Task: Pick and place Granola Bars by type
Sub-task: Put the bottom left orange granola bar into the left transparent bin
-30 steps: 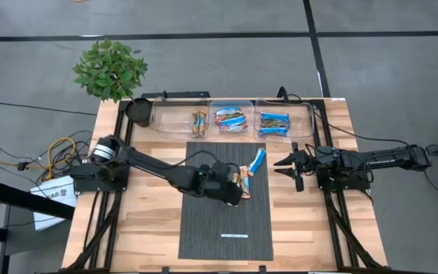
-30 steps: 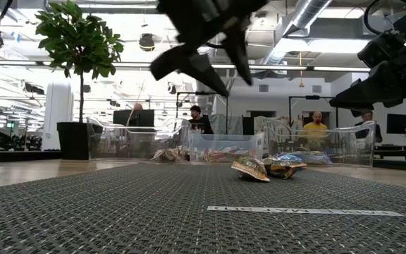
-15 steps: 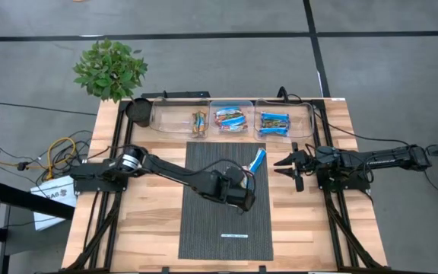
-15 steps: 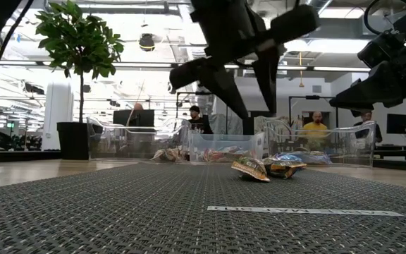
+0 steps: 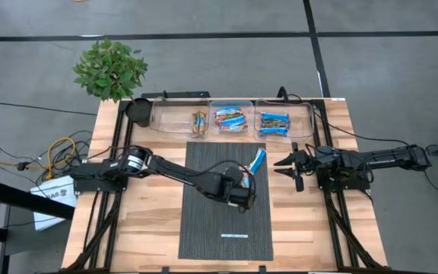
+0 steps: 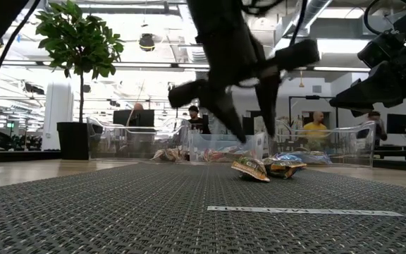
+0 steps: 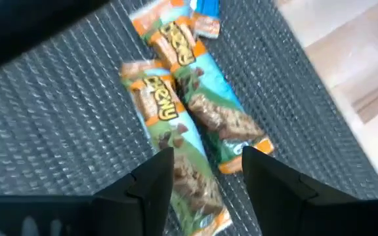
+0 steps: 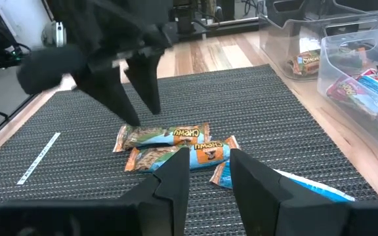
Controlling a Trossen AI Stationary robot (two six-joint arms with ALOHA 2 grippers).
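Note:
Two tan-orange and teal granola bars (image 7: pixel 169 124) (image 7: pixel 202 98) lie flat side by side on the dark woven mat (image 5: pixel 204 228). A bright blue bar (image 5: pixel 258 159) lies on the mat just beyond them. My left gripper (image 7: pixel 209 174) hangs open close above the pair, slanting down, one finger on each side of their near ends; in the low view it (image 6: pixel 254 134) stands clear of them. My right gripper (image 5: pixel 287 166) waits open at the mat's right side, above the wood.
Three clear bins stand along the far edge: the left one (image 5: pixel 175 122) holds a tan bar, the middle one (image 5: pixel 230 118) mixed blue and orange-red bars, the right one (image 5: pixel 274 122) blue bars. A white strip mark (image 5: pixel 234 236) lies near the mat's front. A potted plant (image 5: pixel 110 68) stands at the far left corner.
My left gripper has come down toward the pair of tan bars and a little toward the table's right edge, tipping more steeply downward. Its fingers keep the same gap. The bars have not moved.

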